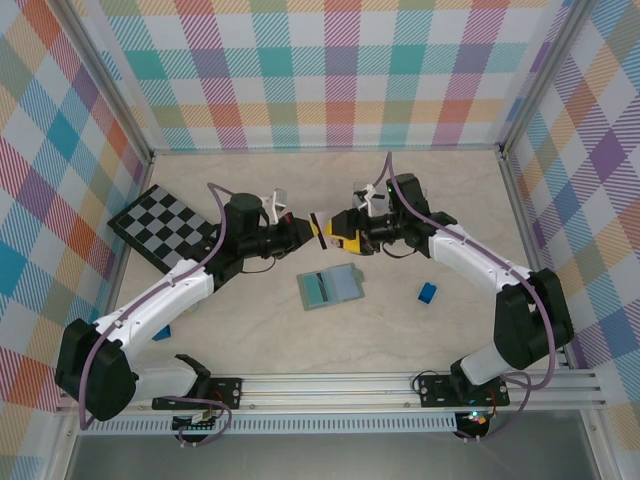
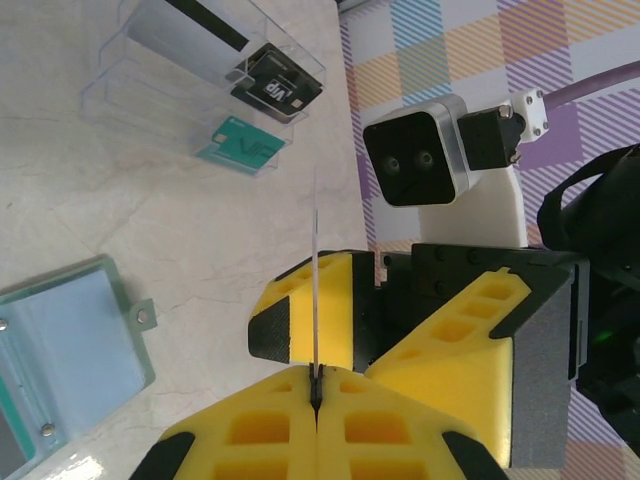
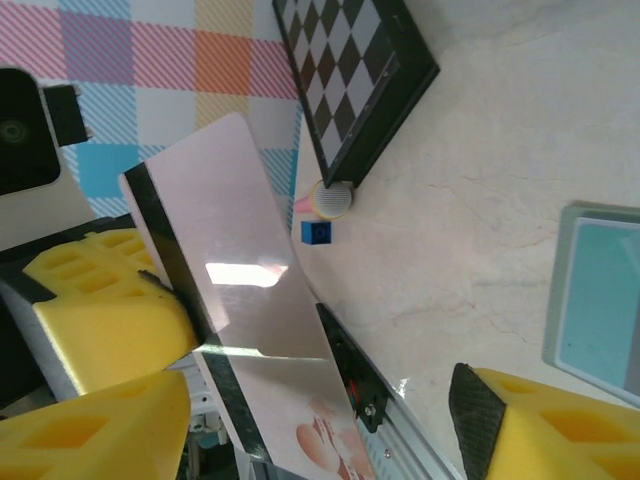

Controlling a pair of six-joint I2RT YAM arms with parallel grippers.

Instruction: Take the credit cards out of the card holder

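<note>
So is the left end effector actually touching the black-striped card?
Touching. Left wrist view: the left end effector is pinched shut on the black-striped card, seen edge-on, with no gap.

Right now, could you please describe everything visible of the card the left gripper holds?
The card is a thin, glossy, pale plastic rectangle with rounded corners and a black stripe along one long edge. The left gripper is shut on that striped edge, holding it aloft inside the open right gripper.
</note>
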